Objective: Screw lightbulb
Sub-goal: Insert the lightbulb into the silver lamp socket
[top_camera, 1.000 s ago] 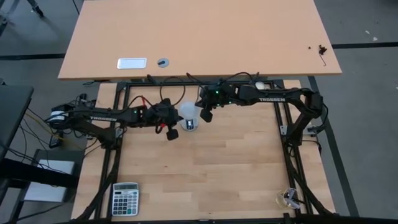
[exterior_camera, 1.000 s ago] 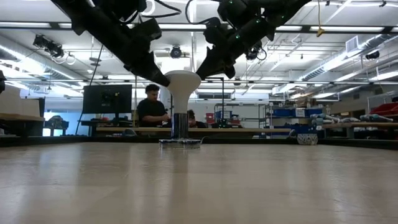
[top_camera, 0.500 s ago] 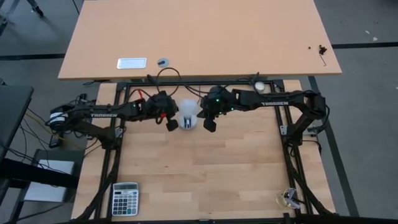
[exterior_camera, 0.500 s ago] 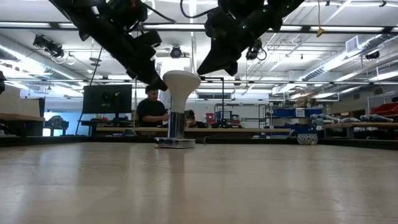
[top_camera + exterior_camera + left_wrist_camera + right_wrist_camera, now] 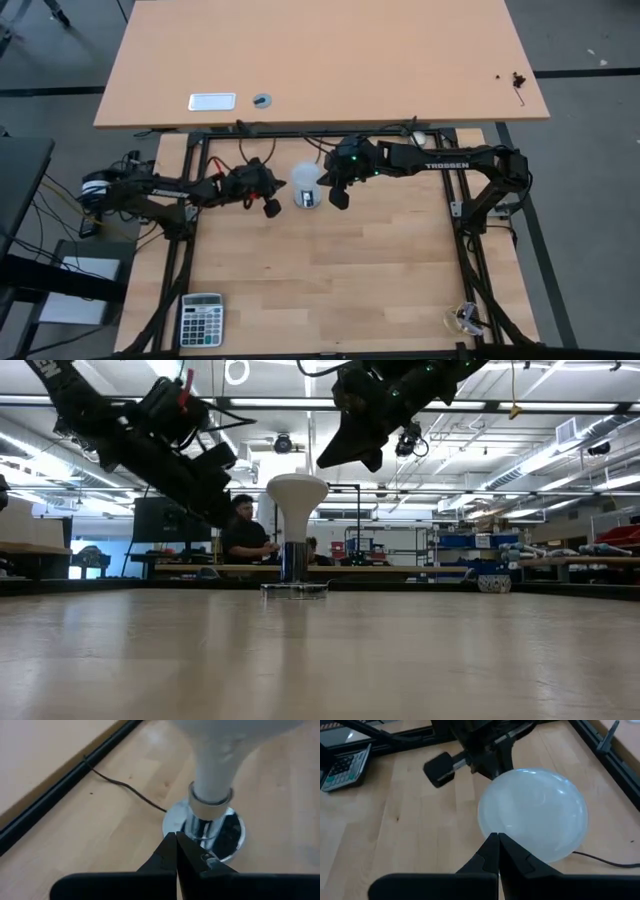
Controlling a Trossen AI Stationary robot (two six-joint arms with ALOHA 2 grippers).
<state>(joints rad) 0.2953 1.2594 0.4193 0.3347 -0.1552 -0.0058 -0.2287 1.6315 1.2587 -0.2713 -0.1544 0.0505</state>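
— Where the lightbulb [image 5: 304, 181] stands upright in its silver socket base [image 5: 293, 589] on the table [image 5: 330, 280], what flanks it?
— Both grippers. Beside it, the left gripper [image 5: 270, 208] has fingers pressed together, empty. Opposite, just above the dome, the right gripper [image 5: 338, 200] is likewise closed on nothing.

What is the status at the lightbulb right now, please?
Left gripper and right gripper shut, empty, flanking lightbulb. Lightbulb upright in socket base. Nothing in the way.
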